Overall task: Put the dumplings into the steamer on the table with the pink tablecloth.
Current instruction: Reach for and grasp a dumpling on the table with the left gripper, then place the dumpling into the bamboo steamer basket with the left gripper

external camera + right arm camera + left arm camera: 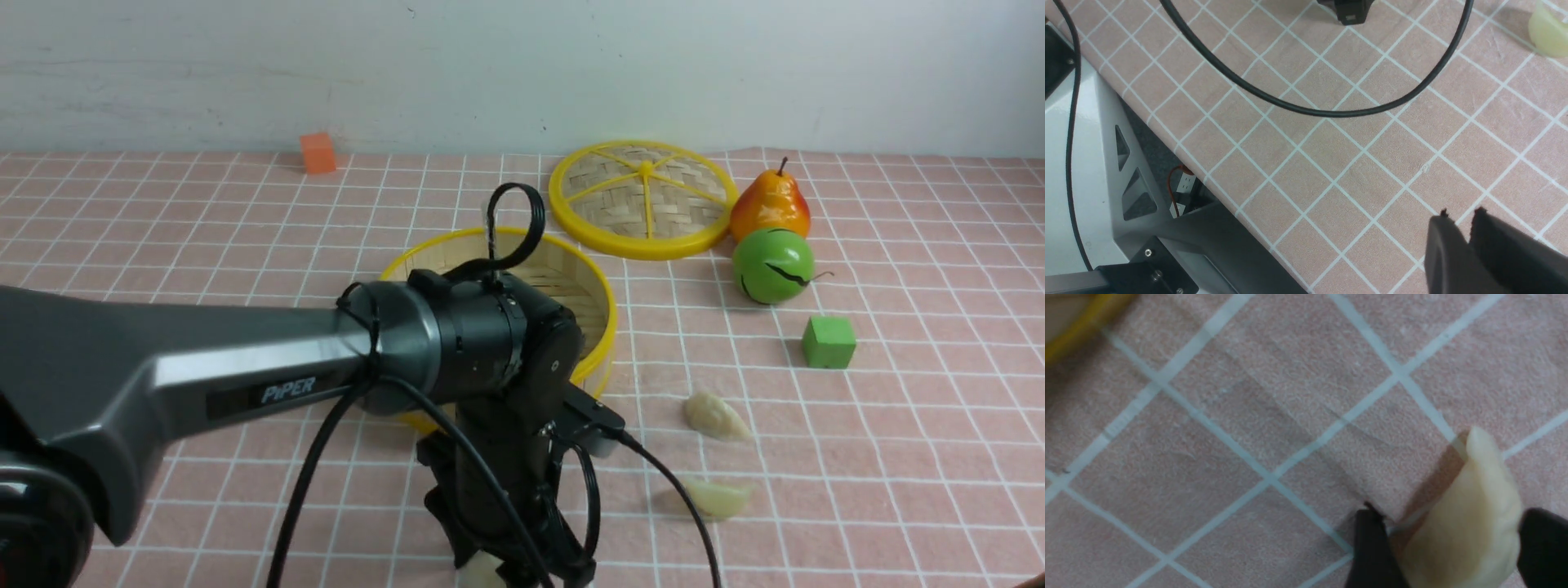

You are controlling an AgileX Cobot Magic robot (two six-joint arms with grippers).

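My left gripper point(510, 572) reaches down to the pink tablecloth point(898, 457) in front of the steamer point(602, 318). Its fingers are closing on a pale dumpling point(1470, 522), which stands tilted between them point(482, 573). Two more dumplings lie on the cloth to the right, one nearer the steamer point(717, 416) and one nearer me point(720, 496). A fourth is not in view. The left arm hides most of the steamer's inside. My right gripper point(1459, 214) is nearly shut and empty, well above the cloth near the table's front edge. A dumpling point(1549, 34) shows far from it.
The flat woven yellow-rimmed lid point(645, 200) lies behind the steamer. A pear point(769, 204), a green round fruit point(772, 265) and a green cube point(829, 341) sit at the right. An orange cube point(317, 153) is at the back left. The left arm's cable point(1331, 112) hangs over the cloth.
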